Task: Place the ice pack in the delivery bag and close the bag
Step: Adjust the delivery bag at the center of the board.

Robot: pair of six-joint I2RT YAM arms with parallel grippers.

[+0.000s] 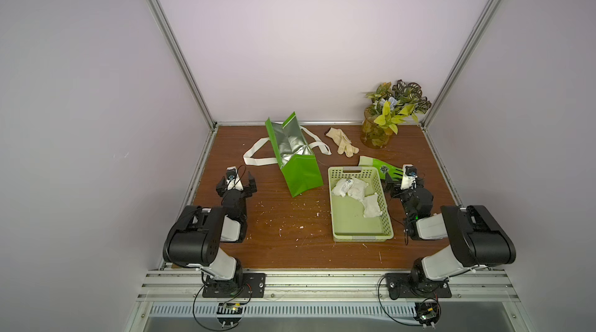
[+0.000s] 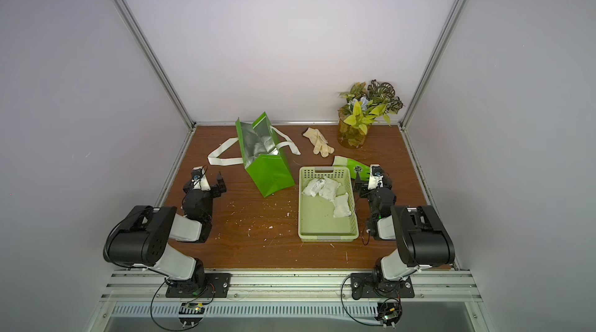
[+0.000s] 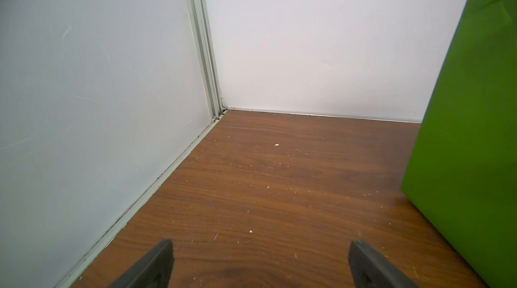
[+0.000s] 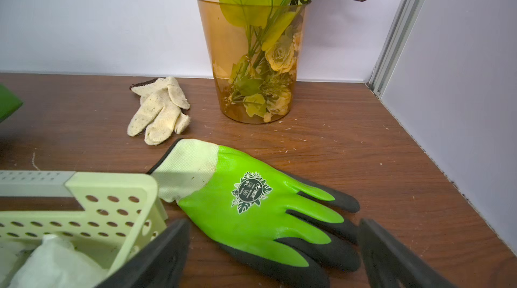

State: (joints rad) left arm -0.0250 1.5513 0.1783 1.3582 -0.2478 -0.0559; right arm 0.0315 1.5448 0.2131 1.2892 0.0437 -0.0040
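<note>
Mara: Nearest the lens, a ribbed aluminium rail (image 1: 322, 282) with both arm bases bolted on. Beyond it lies the brown wood-grain counter (image 1: 290, 249), flecked with pale crumbs.

Jo: Pincers?

Mara: Left pincer (image 1: 236, 183) has its jaws apart with nothing between them, low over bare counter, near the delivery bag (image 1: 301, 174). Right pincer (image 4: 271, 225) is also spread wide and empty. In its wrist view one dark finger overlaps a corner of the basket (image 4: 112, 188), and the other sits past the fingertips of the green glove (image 4: 237, 225).

Jo: Bag detail.

Mara: Bright green, smooth, boxy, standing with its mouth open upward. The foil lining (image 1: 285, 148) is crinkled silver. Flat white strap handles (image 1: 254, 156) flop onto the counter on either side. There's a pale patch deep inside; can't tell if it's lining or contents.

Jo: Task item?

Mara: Three ice packs (image 1: 358, 190), white, soft, pillowy pouches, in the basket. It's pale green perforated plastic, rectangular. The packs bunch toward its far end and right wall. The basket sits just right of the bag.

Jo: Rest?

Mara: A cream knitted cotton glove (image 1: 342, 143) lies flat behind the basket. The green glove is rubbery with black fingertips. An amber see-through vase (image 1: 375, 135) holds fake leaves in the far right corner.
</note>
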